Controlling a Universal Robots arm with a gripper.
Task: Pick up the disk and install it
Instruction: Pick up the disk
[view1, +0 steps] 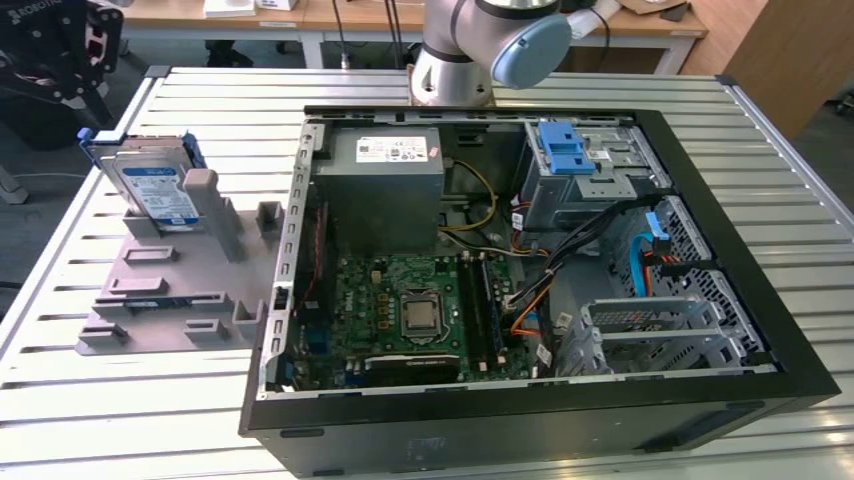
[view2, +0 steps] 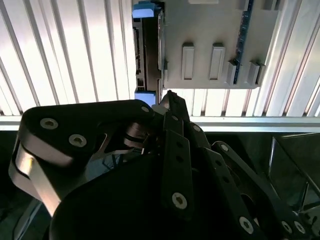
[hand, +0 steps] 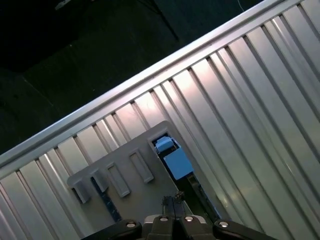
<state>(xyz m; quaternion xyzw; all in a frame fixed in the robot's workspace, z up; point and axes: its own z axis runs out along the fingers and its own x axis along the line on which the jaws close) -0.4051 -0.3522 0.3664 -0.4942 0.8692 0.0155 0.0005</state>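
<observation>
In the exterior view a stand post (view1: 200, 203) hides part of the disk (view1: 150, 190); the arm (view1: 461, 60) is cropped.

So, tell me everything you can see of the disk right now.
The disk is a flat silver drive with a white-and-blue label, framed by blue plastic rails. It stands on edge in the grey stand, against an upright post, to the exterior view's left of the open computer case. Only the stand touches it.
</observation>
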